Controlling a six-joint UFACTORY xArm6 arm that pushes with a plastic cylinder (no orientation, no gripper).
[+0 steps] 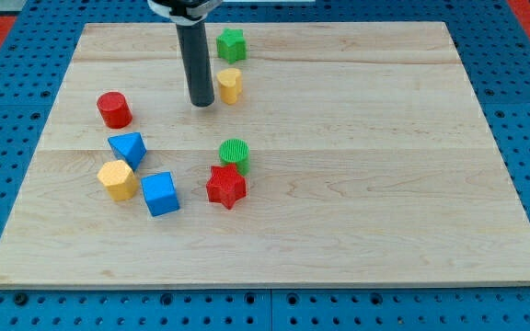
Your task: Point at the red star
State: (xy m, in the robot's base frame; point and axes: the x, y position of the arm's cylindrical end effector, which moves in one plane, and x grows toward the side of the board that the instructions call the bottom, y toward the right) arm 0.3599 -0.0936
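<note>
The red star [225,187] lies on the wooden board [357,165] left of centre, touching a green cylinder [234,154] just above it. My tip [201,103] stands well above the star toward the view's top, close to the left of a yellow block [230,85]. The rod rises straight up out of the view's top edge. The tip is apart from the red star.
A green star [231,43] sits near the board's top edge. A red cylinder [114,109], a blue triangular block [128,148], a yellow hexagonal block [118,179] and a blue cube [160,193] lie at the left. Blue pegboard surrounds the board.
</note>
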